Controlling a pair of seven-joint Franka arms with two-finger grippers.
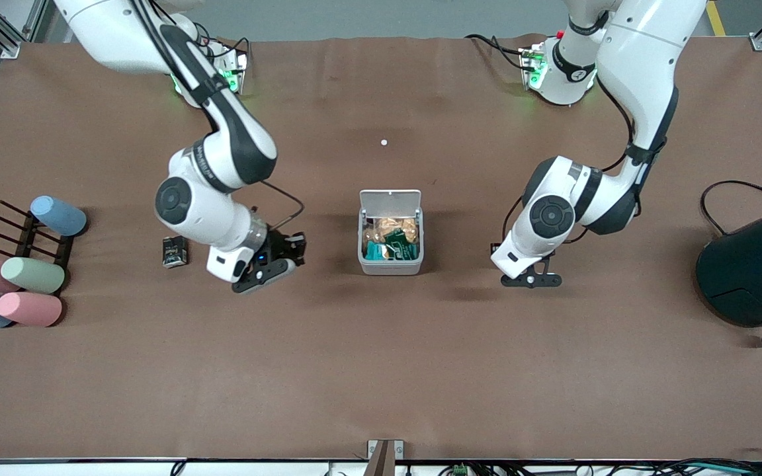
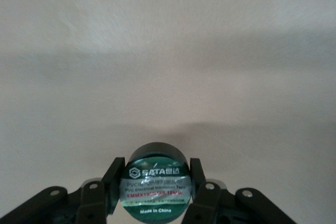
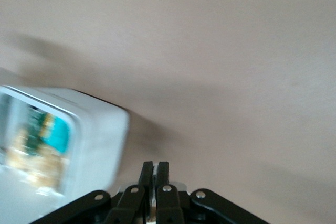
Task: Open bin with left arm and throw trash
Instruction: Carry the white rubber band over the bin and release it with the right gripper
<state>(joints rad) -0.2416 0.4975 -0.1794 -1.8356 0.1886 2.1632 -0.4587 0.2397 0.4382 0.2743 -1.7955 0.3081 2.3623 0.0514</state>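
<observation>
White-grey bin (image 1: 391, 231) mid-tabletop (image 1: 381, 370), lid raised, wrappers inside; left gripper (image 2: 156, 188) low beside it toward the left arm's end, jaws clamped on the black labelled disc (image 2: 156, 182); right gripper (image 3: 155, 174) raised beside the bin (jaws seemingly pinched on a thin, clear piece of trash); dark foil packet (image 1: 174, 252) toward the right arm's end

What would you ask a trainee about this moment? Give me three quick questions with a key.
1. True or false: the lid of the bin is closed.
2. Which gripper holds the black disc? A) left B) right C) neither
3. What piece of trash lies outside the bin, beside the right gripper, toward the right arm's end?

Key:
1. False; the lid stands open.
2. A; the left gripper is shut on it.
3. The dark foil packet.
</observation>
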